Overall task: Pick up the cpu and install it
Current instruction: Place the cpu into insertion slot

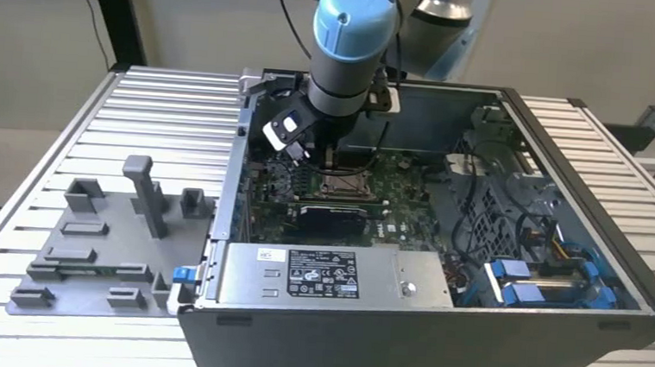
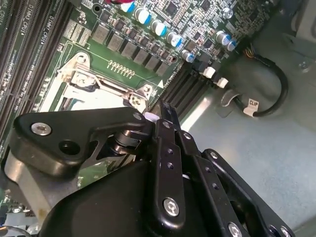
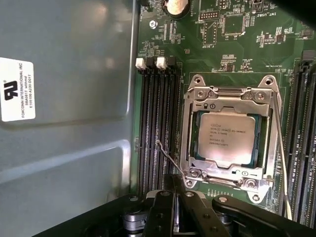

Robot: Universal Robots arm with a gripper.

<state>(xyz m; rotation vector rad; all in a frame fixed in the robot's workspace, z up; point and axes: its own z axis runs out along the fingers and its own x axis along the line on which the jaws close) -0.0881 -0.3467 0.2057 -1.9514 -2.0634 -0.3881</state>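
The cpu is already lying flat inside the socket frame, silver top up, with the frame's metal border around all four of its edges. By that showing, I judge the picking up and placing as done. What I cannot tell is whether the frame's thin wire levers beside the socket frame are latched, so the locking down may be all that is left.

The hand hangs by the socket frame's far left corner in the exterior view, off the cpu and not touching it. Its fingers are clenched together and hold nothing.

The socket frame sits on the green circuit board, with long dark memory slots on both sides of it. The board lies in the open computer case, which also holds a grey power supply box nearer the camera than the socket frame. The case rests on the ribbed desk. A grey plastic fixture stands on the desk well apart from the socket frame, outside the case, toward the exterior view's left.
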